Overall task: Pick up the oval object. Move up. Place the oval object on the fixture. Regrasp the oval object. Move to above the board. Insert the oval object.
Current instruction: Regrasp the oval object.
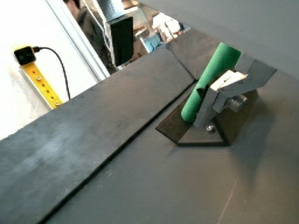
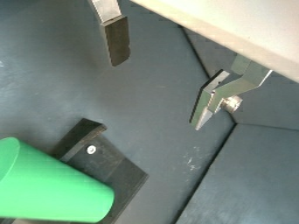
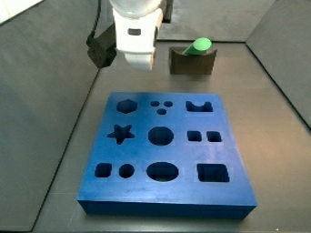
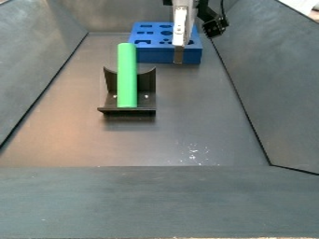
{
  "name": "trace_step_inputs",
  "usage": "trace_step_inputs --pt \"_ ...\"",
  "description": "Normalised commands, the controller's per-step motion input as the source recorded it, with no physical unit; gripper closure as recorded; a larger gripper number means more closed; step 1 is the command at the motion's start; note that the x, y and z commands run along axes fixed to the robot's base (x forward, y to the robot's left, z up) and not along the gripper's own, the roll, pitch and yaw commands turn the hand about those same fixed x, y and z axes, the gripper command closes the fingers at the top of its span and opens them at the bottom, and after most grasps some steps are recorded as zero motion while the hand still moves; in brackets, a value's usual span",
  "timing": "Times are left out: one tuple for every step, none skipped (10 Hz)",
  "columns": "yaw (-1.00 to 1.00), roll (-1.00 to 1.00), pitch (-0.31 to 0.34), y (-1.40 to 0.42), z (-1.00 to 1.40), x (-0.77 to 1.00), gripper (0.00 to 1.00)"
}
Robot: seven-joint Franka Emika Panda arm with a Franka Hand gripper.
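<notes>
Green oval object (image 4: 126, 71) leaning on fixture (image 4: 129, 102), gripper (image 2: 163, 74) empty.

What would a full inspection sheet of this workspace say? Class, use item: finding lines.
Surface: dark grey floor, bare around the pieces.
Oval object: green peg leaning in the fixture, free of the gripper.
Board: blue board, all visible holes empty.
Clutter: nothing seen.
Gripper: gripper open, holding nothing, away from the peg, near the board's end in a side view.
Cables: black cable at a yellow strip outside the enclosure.
Surroundings: grey walls.
</notes>
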Motion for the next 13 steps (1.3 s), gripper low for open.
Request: trace_step_inputs --pt "0.36 0.16 0.525 -0.05 0.0 0.07 0.0" --pt "0.44 0.13 0.377 -0.04 -0.01 0.07 0.0" --pt "0.47 0.11 0.214 -0.04 -0.01 0.07 0.0" --pt "0.46 0.09 0.107 -0.04 -0.01 0.06 0.0" --pt "0.4 0.07 -0.004 -0.04 0.0 0.05 0.0" --pt "0.35 0.07 -0.066 -0.04 -0.01 0.05 0.0" --pt "0.31 0.07 -0.093 -0.04 -0.02 0.05 0.0" --pt "0.22 0.09 -0.103 -0.02 0.0 1.0 0.0" --pt "0.18 0.09 -0.102 -0.02 0.0 1.0 0.0" --pt "0.11 0.1 -0.083 -0.02 -0.02 1.0 0.0" --pt "0.07 0.11 -0.078 -0.02 -0.02 1.0 0.0" --pt "0.03 0.11 -0.066 -0.02 -0.03 1.0 0.0" --pt "0.02 0.11 -0.055 -0.02 -0.03 1.0 0.0"
